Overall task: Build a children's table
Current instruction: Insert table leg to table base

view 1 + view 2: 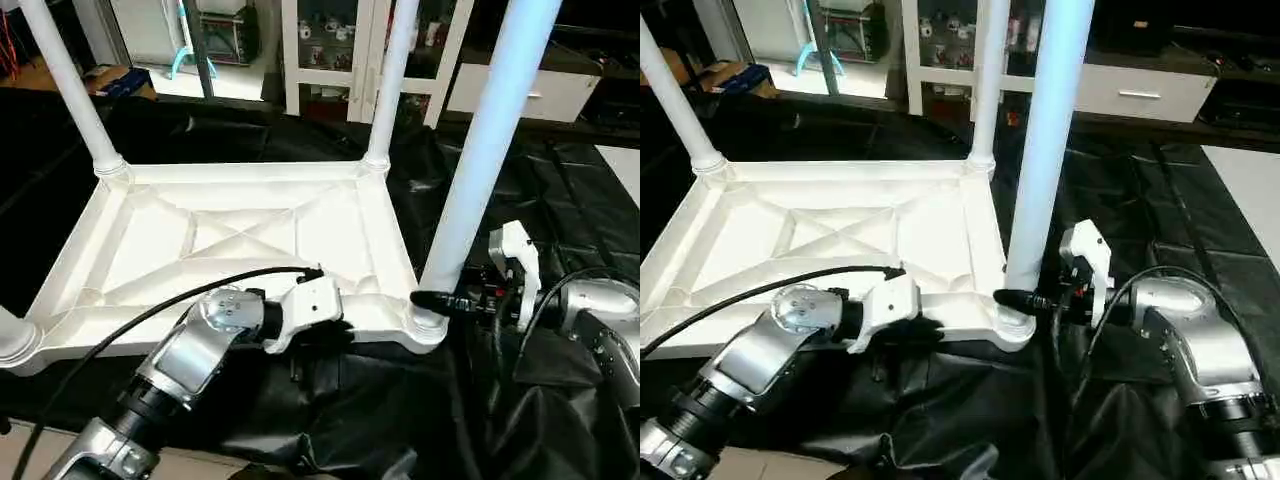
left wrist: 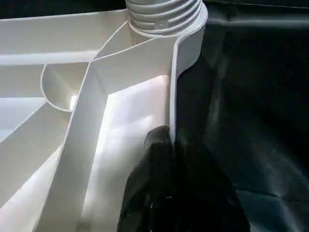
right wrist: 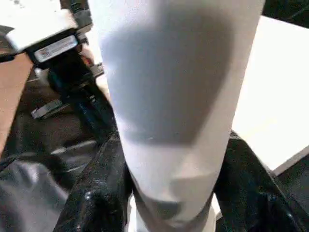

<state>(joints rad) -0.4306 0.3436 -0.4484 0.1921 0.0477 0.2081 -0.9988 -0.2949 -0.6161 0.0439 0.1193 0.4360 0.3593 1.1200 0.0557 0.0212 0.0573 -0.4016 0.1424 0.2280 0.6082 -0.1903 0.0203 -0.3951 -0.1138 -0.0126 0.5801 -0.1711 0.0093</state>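
Note:
The children's table lies upside down on black cloth, its white X-ribbed top [image 1: 150, 250] facing up. Three white legs stand in corner sockets: far left [image 1: 70, 90], far right [image 1: 392, 80] and near right [image 1: 485, 150]. A fourth leg's base [image 1: 12, 338] shows at the near left corner. My left gripper [image 2: 171, 145] is shut on the top's near rim, just left of the near right socket [image 1: 425, 325]. My right gripper [image 1: 436, 298] comes in from the right. Its black fingers [image 3: 104, 188] press both sides of the near right leg [image 3: 174, 96], just above the socket.
Crumpled black cloth [image 1: 560, 200] covers the floor around the top. A white glass-door cabinet [image 1: 330, 50] and a low white drawer unit [image 1: 520, 90] stand behind. A white flat surface [image 1: 1250, 190] lies at the far right. A black cable [image 1: 150, 310] runs over my left forearm.

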